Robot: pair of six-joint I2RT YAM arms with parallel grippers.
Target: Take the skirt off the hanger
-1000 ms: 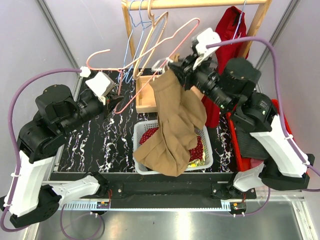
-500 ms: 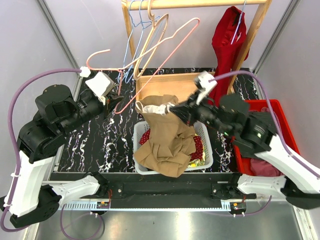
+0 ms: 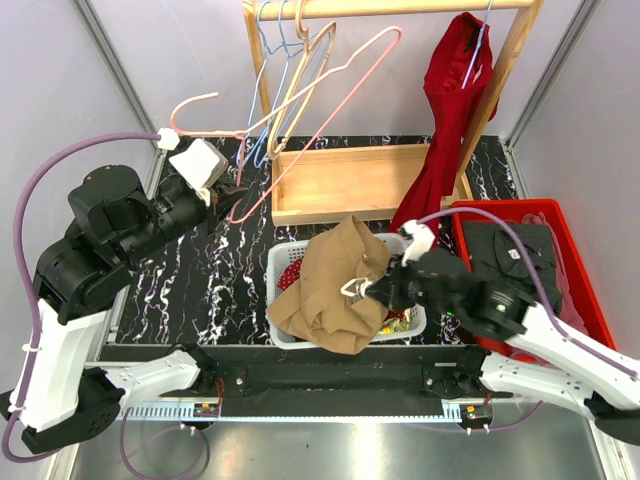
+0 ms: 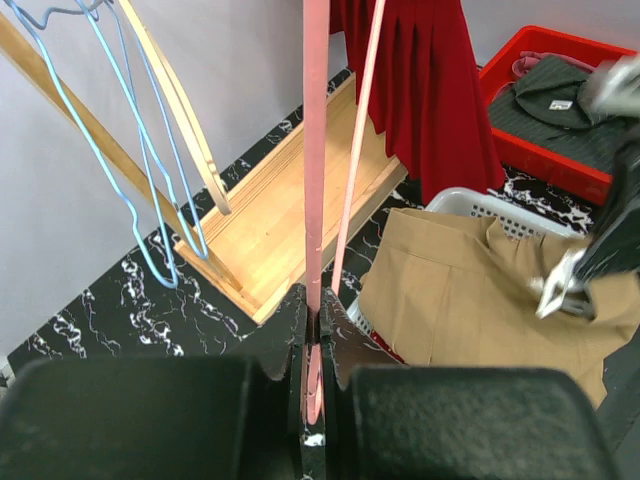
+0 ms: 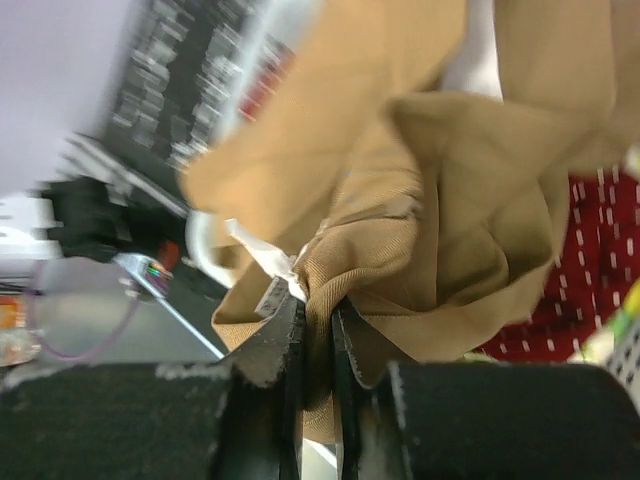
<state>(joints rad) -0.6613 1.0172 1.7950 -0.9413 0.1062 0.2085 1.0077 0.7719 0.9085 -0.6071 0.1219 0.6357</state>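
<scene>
The tan skirt [image 3: 335, 282] lies bunched over the white basket [image 3: 277, 262], off the pink hanger [image 3: 330, 103]. My right gripper [image 3: 372, 290] is shut on a fold of the skirt [image 5: 400, 230], low over the basket. My left gripper [image 3: 235, 197] is shut on the pink hanger's shoulder, holding it tilted up toward the wooden rail. The skirt also shows in the left wrist view [image 4: 470, 290].
A wooden rack [image 3: 350, 185] with a rail holds blue and wooden hangers [image 3: 285, 60] and a red garment [image 3: 450, 110]. A red bin [image 3: 580, 290] with dark clothes stands at the right. Red spotted cloth lies in the basket under the skirt.
My right gripper has pulled the skirt down and toward the front, from near the hanger to low over the basket. The hanger is now bare. My left arm has barely moved.
</scene>
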